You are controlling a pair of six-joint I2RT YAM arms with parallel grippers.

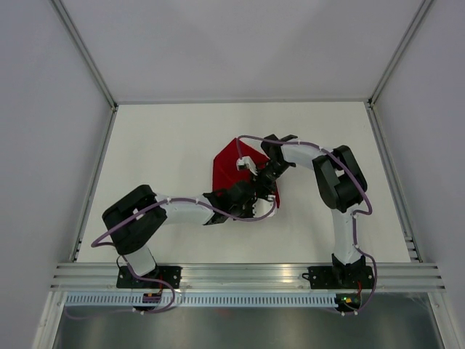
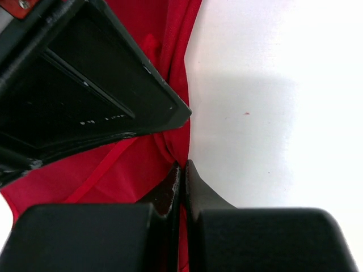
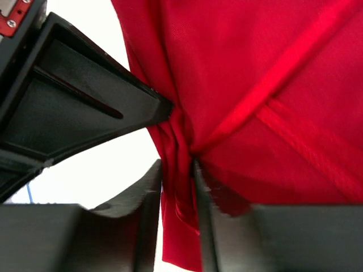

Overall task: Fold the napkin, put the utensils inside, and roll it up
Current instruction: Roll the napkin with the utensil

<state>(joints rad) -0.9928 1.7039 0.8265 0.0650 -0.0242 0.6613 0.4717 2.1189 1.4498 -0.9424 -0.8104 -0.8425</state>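
The white desk (image 1: pixel 182 145) fills the top view, closed in by pale walls (image 1: pixel 43 109) at the left, far and right sides. A ribbed metal rail (image 1: pixel 247 275) runs along its near edge. The left arm (image 1: pixel 182 211) reaches in from the near left corner and the right arm (image 1: pixel 338 182) bends in from the near right. Both meet close together a little right of the desk's middle.

The napkin (image 1: pixel 227 163) lies there as a mostly flat red sheet, partly hidden under the two wrists. It sits well apart from every wall and from the rail, with white desk showing all around it.

The left pincer (image 2: pixel 182 167) has its fingers pressed almost together, with a thin fold of the napkin's edge caught between them. That edge runs up and away from the tips, with red cloth (image 2: pixel 113 170) to its left and bare desk to its right. A black wedge of the other arm's pincer sits just beside it, over the cloth.

The right pincer (image 3: pixel 178 170) is closed to a narrow gap on a bunched, pleated strip of napkin (image 3: pixel 272 73), which hangs on past the tips. A brighter hem (image 3: pixel 266 85) crosses the cloth slantwise just beyond.
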